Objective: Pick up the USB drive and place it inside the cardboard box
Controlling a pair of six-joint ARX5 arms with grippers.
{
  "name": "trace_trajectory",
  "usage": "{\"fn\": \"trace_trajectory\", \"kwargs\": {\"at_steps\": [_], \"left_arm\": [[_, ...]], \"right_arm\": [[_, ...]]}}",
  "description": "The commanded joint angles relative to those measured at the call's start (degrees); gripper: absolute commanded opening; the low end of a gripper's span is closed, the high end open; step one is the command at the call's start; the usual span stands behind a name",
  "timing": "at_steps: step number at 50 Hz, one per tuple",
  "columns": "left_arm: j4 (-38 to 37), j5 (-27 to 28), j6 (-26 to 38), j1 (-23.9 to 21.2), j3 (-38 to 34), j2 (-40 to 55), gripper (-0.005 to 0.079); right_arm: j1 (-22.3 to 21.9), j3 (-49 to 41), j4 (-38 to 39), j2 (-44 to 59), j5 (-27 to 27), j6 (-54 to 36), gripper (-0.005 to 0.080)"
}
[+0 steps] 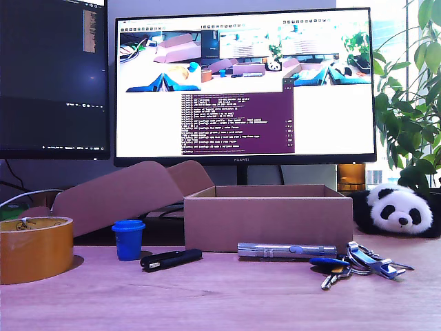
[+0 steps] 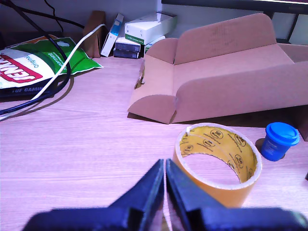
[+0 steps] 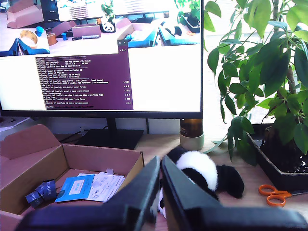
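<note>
1. USB drive (image 1: 171, 259): lies flat on the desk (image 1: 227, 296) in the exterior view, in front of the cardboard box's corner on that view's left, just beside the small blue cup (image 1: 128, 239). Nothing is touching it.
2. Cardboard box (image 1: 269, 217): open top, sits mid-desk under the monitor (image 1: 244, 83). My second wrist view looks into it (image 3: 72, 163): blue card (image 3: 74, 187), white papers (image 3: 106, 185) and a small dark packet (image 3: 42, 191) on the floor.
3. My first gripper (image 2: 164, 168): fingers pressed together with only a thin slit between them, holding nothing. It sits above the desk just beside the tape roll (image 2: 219, 161); the blue cup (image 2: 280, 140) and a folded cardboard piece (image 2: 216, 77) lie beyond.
4. My second gripper (image 3: 160, 166): fingers also together, empty, hanging over the box's edge next to the panda plush (image 3: 204, 173). Orange scissors (image 3: 273, 194) and a potted plant (image 3: 269, 82) are nearby.
5. Neither arm shows in the exterior view.
6. Other desk items, exterior view: silver pen-like tube (image 1: 286, 249) in front of the box, touching or nearly touching the key bunch (image 1: 358, 262) toward that view's right; tape roll (image 1: 34, 248) at that view's left; panda (image 1: 400, 210) at its right.
</note>
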Motion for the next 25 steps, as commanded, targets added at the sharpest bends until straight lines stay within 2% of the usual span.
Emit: {"fn": "trace_trajectory", "kwargs": {"at_steps": [1, 19, 25], "left_arm": [[0.44, 1.01, -0.35, 0.07, -0.61, 0.48, -0.0021], [0.11, 1.01, -1.38, 0.07, -0.61, 0.48, -0.0021], [1.95, 4.66, -2.32, 0.07, -0.61, 0.48, -0.0021]], "right_arm": [[0.17, -0.52, -13.09, 0.04, -3.72, -5.68, -0.0013], [0.17, -0.52, -12.98, 0.04, -3.69, -5.62, -0.0013], [0.17, -0.52, -12.39, 0.04, -4.33, -1.68, -0.0013]]}}
